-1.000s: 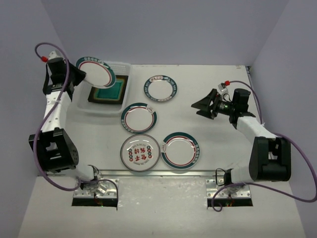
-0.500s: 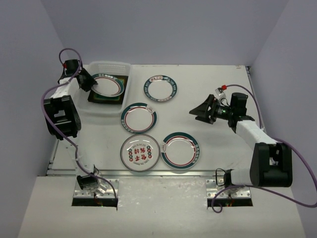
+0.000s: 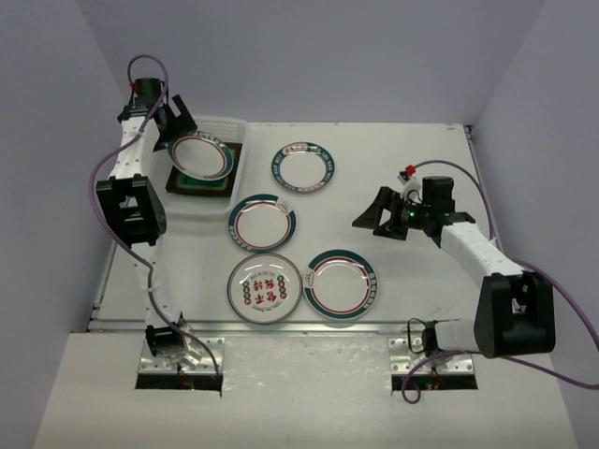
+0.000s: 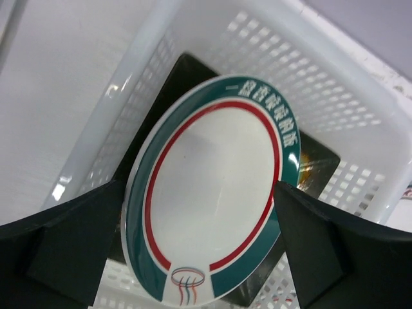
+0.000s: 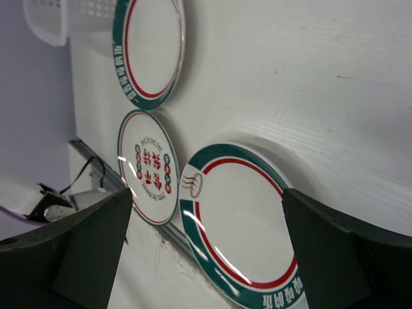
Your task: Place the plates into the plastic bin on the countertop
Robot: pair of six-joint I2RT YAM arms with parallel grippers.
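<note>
The plastic bin point(image 3: 227, 123) stands at the back left of the countertop point(image 3: 412, 150). In it a round teal-rimmed plate point(image 3: 199, 156) lies tilted on a square dark-brown plate point(image 3: 200, 182). My left gripper point(image 3: 174, 124) hangs over the bin's left end, open, and the round plate point(image 4: 212, 187) lies free between its spread fingers point(image 4: 71, 251). Several round plates lie on the countertop: teal-rimmed ones point(image 3: 303, 167), point(image 3: 262, 223), point(image 3: 343, 283) and a grey-rimmed one point(image 3: 265, 287). My right gripper point(image 3: 371, 217) is open and empty, right of them, facing the near teal plate point(image 5: 244, 219).
A metal strip point(image 3: 309, 327) runs along the countertop's front edge, with both arm bases point(image 3: 178, 355) in front of it. Purple cables loop beside each arm. Plain walls close in the left, back and right sides. The bin's corner point(image 5: 51, 22) shows in the right wrist view.
My left gripper has opened and let go of the round plate, which now lies in the bin on the square plate. The left arm swung back. The right gripper edged toward the front.
</note>
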